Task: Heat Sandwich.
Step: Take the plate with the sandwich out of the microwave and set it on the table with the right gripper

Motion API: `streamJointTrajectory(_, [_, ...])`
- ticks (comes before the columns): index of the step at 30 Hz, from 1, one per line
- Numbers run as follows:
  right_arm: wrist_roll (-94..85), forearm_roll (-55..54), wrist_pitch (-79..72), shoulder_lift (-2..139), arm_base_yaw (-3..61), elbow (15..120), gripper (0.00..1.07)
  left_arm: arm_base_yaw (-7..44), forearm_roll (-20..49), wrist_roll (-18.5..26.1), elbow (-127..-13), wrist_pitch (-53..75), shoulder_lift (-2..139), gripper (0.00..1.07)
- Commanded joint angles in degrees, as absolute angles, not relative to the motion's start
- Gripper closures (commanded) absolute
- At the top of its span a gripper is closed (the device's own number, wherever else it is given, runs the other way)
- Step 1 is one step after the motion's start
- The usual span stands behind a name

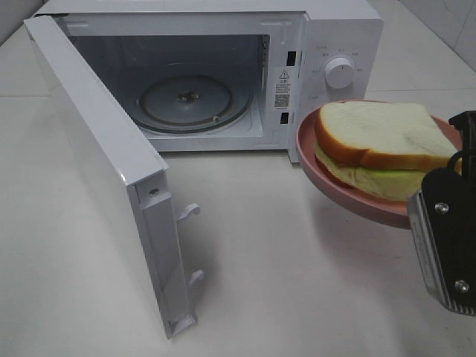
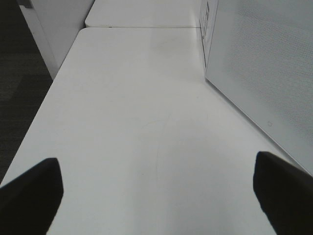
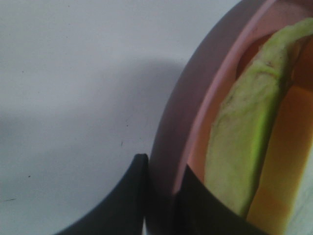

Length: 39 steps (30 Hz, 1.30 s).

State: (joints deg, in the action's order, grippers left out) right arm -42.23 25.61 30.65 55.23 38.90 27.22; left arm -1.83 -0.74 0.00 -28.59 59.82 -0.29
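On the white tabletop [image 1: 297,297]: one white microwave oven [image 1: 327,44], hinged door [image 1: 104,171] swung fully open, round glass turntable [image 1: 195,102] bare inside. Beside its control panel, off the surface: one round pink plate [image 1: 312,160], rim pinched by the right end effector [image 3: 161,196], clenched upon it. Contents: small sandwich [image 1: 375,141] of pale bread with yellowish-green filling, lying on the plate. Left end effector [image 2: 156,191]: released, jaws wide, grasping nothing. Step judged in hand: carrying plate to the cavity. Next move calls for level travel leftward through the opening, then lowering onto the turntable.
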Motion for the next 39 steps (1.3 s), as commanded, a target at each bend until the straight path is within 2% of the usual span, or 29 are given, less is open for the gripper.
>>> streamJointTrajectory(1, [-37.30,29.39,31.00,54.66,38.79,27.33,1.07,-1.95,-0.80,0.00,-28.42,59.30,-1.72,0.07])
streamJointTrajectory(8, [-26.53,35.29,37.82,54.66,38.79,27.33,1.07,-1.95,-0.80,0.00,-28.42,59.30,-1.72,0.07])
streamJointTrajectory(21, [-9.11,39.94,49.27,54.66,38.79,27.33,1.07,-1.95,-0.80,0.00,-28.42,59.30,-1.72,0.07])
streamJointTrajectory(39, [14.61,46.35,57.41,57.98,38.79,27.79,1.06,-1.95,-0.80,0.00,-28.42,59.30,-1.72,0.07])
